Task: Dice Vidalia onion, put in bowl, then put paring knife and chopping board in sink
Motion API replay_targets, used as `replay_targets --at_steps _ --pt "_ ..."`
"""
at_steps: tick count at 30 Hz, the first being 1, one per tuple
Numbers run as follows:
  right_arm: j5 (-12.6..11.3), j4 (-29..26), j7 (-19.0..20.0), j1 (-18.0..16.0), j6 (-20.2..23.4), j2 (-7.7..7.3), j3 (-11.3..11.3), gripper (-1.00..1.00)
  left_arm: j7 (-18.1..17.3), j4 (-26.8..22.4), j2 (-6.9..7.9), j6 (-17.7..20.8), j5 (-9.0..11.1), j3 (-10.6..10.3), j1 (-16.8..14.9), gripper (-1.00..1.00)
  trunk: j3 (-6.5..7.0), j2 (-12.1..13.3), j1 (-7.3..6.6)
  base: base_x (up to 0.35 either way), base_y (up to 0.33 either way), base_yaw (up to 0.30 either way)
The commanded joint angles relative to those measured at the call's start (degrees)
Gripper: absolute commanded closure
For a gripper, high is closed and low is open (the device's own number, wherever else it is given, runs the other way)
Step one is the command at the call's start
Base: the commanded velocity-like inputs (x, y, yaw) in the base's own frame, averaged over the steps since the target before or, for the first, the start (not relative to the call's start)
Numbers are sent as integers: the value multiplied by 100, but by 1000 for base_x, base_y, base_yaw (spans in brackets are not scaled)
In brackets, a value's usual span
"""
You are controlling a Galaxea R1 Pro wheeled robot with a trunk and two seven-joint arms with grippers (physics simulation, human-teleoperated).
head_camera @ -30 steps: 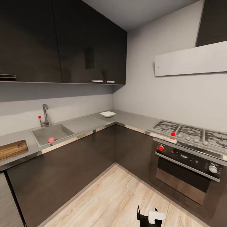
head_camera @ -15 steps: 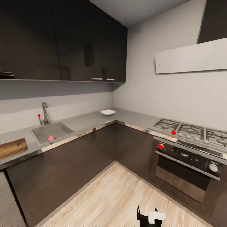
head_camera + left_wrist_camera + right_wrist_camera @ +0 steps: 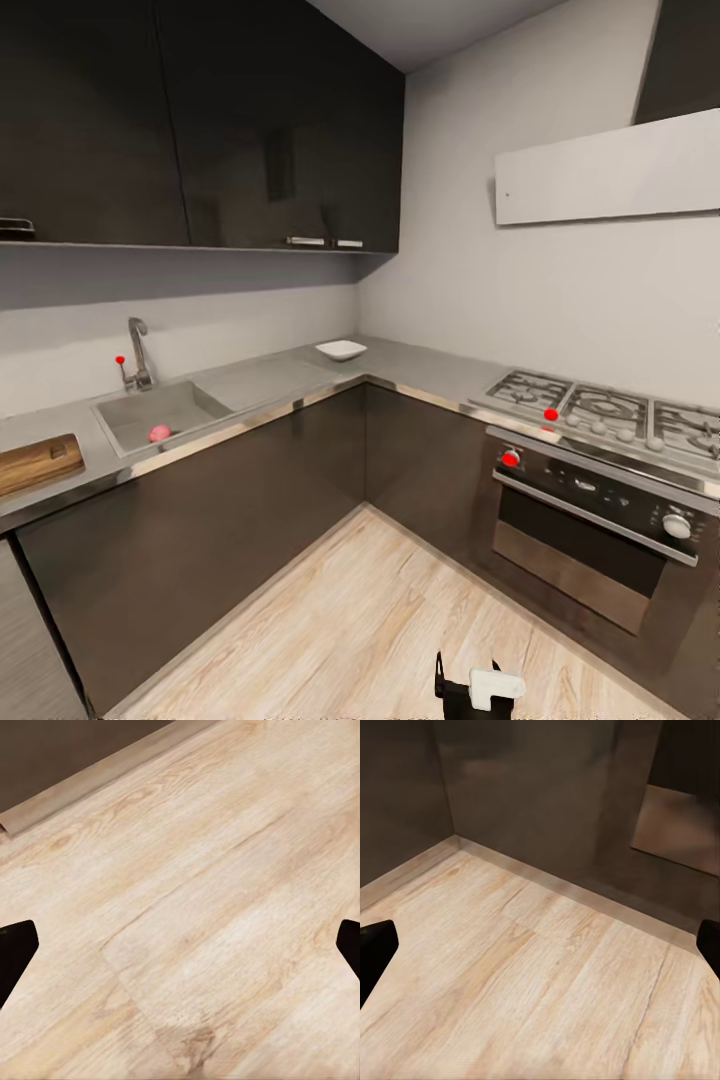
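Sliding slightly toward 9 o'clock since a second ago with the camera's drift, the chopping board [image 3: 38, 463] lies on the bench [image 3: 260, 380], the Vidalia onion [image 3: 159, 433] in the sink [image 3: 190, 400], the bowl [image 3: 341, 349] toward 12 o'clock. Left hand [image 3: 180, 945] and right hand [image 3: 540, 945] gape wide, empty, over the floor [image 3: 370, 620].

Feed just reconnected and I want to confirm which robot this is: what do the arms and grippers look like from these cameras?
Little of them shows. In the left wrist view, the left gripper shows as two plain black finger tips at the picture's edges, over pale wood floor. The right gripper looks the same: two black tips, no markings. The head view shows a black part with a white block at its bottom edge. No cables visible.
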Motion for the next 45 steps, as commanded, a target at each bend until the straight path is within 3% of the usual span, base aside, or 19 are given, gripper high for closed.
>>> replay_targets --at_steps 1,19,45 --pt "61 3 -43 -4 -6 2 -25 -100 1 -7 2 -7 54 -18 2 -100 -14 -3 0 0 0 -92" --pt "61 3 -50 -4 -7 2 -23 -100 1 -15 2 -7 54 -18 2 -100 -119 -3 0 0 0 -172" --pt "61 5 -43 -4 -9 3 -23 -100 1 -16 2 -7 53 -18 2 -100 -124 -3 0 0 0 -6"
